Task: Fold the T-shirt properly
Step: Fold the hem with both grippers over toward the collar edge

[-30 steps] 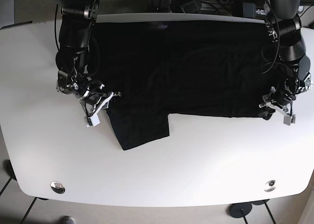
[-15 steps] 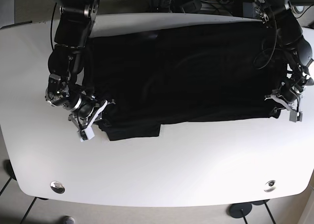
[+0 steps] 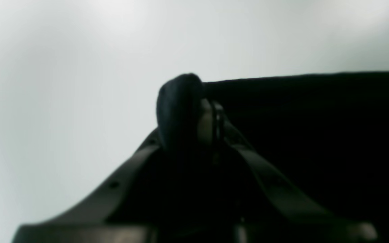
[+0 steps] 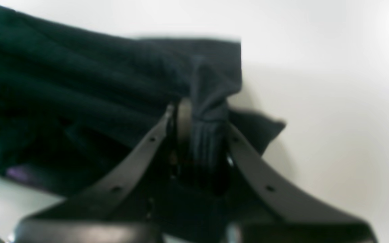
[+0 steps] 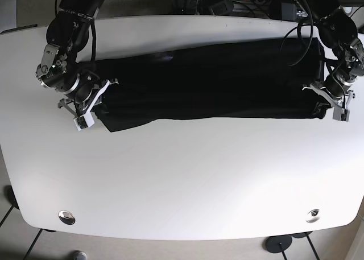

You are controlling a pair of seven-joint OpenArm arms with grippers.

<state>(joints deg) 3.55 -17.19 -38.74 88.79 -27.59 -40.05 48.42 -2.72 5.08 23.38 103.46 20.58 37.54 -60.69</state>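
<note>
Black shirt (image 5: 210, 81) being held at both ends across the upper half of the white table (image 5: 187, 180).

The shirt is lying as a long dark band from the left to the right of the base frame. At its left end, cloth is being pinched between the clenched fingers of the right gripper (image 5: 91, 106); in the right wrist view a bunched fold (image 4: 208, 111) is being clamped. At the right end, the left gripper (image 5: 333, 103) is likewise being kept closed on a rolled edge (image 3: 181, 108).

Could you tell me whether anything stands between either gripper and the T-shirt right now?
Nothing visible does. The left gripper and the right gripper each have T-shirt fabric pinched between the jaws, at opposite ends of the shirt on the table.
</note>
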